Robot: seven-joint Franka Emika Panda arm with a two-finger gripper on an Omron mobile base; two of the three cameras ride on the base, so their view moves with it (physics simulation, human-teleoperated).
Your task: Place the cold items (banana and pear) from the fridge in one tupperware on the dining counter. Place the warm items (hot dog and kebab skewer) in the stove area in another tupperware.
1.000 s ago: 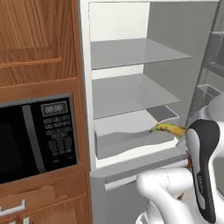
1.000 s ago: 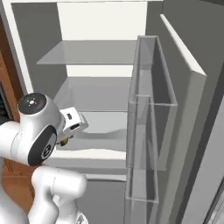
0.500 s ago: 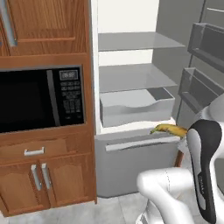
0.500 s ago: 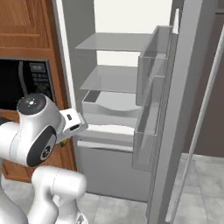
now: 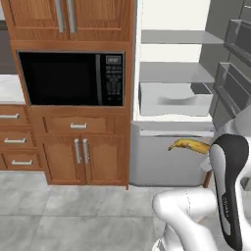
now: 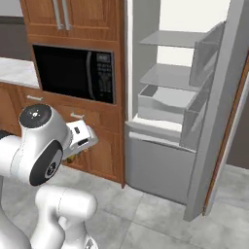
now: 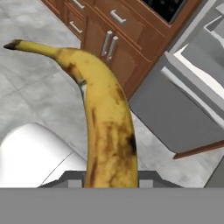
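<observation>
While hand view shows end effector (image 7: 109,181) pinching banana (image 7: 103,122) | fridge (image 6: 170,102) open

grey drawer bin (image 5: 171,100) on fridge shelf (image 5: 172,72)

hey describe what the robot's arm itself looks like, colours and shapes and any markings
The arm is glossy white, built of thick rounded tube segments. Its joints are dark: a round black-and-grey cap with a small white dot in the right base view, and a long black band with faint lettering in the left base view. No loose cables show. The pincer's hand is a white block.
</observation>
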